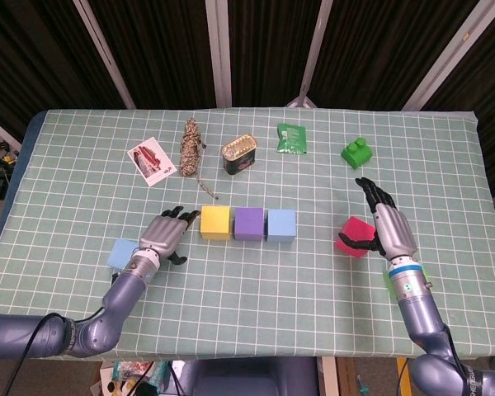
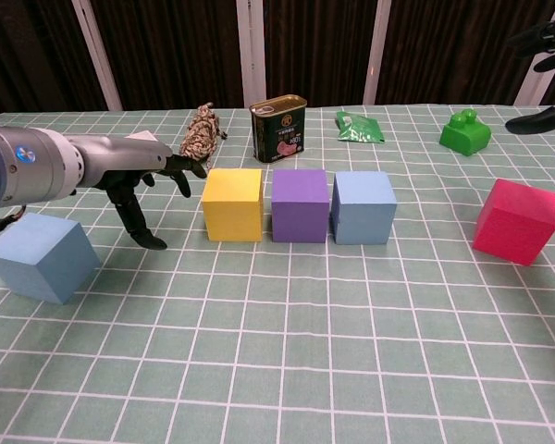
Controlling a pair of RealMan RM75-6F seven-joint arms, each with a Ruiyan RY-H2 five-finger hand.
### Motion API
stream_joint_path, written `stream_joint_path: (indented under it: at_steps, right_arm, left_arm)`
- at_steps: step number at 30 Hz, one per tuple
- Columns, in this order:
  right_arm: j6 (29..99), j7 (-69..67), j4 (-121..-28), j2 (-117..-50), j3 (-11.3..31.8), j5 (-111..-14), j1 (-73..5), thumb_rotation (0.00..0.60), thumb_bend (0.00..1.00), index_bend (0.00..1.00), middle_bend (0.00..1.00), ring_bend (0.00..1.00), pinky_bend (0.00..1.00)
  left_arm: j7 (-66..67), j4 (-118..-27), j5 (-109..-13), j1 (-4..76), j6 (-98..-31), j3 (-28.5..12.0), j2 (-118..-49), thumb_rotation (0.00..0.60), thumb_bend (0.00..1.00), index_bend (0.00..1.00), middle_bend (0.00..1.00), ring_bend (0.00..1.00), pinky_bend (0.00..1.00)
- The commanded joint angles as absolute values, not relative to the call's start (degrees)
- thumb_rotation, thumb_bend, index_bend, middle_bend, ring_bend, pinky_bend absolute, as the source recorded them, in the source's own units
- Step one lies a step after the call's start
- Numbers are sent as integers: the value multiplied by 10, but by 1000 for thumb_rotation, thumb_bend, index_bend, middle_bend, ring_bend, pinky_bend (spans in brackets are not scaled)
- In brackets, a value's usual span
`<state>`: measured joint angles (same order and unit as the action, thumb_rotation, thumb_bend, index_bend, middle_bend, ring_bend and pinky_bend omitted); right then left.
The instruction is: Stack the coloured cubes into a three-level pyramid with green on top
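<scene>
Cubes: the red cube (image 1: 352,236) lies just left of the empty, spread right hand (image 1: 389,228); the left hand (image 1: 162,237), also spread, sits farther off.

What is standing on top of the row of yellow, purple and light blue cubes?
Nothing: the yellow cube, purple cube and light blue cube show bare top faces. What lies under them is covered.

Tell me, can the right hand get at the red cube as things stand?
Probably yes. The right hand is open just beside the red cube, which sits apart from the other cubes with bare cloth around it, so nothing blocks a grasp.
</scene>
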<state>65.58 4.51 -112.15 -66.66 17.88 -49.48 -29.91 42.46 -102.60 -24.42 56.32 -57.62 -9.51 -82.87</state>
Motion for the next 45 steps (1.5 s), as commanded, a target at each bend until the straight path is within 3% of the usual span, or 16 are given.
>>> stream_joint_path:
  at_steps: [1, 45]
  right_arm:
    - [655, 43, -1121, -665, 179, -495, -298, 600, 251, 0, 0, 0, 0]
    - [651, 35, -1120, -666, 175, -492, -299, 600, 251, 0, 0, 0, 0]
  left_arm:
    - [429, -1023, -238, 570, -581, -93, -836, 600, 318, 49, 154, 36, 137]
    - [411, -1020, -226, 590, -595, -69, -853, 600, 319, 48, 163, 35, 137]
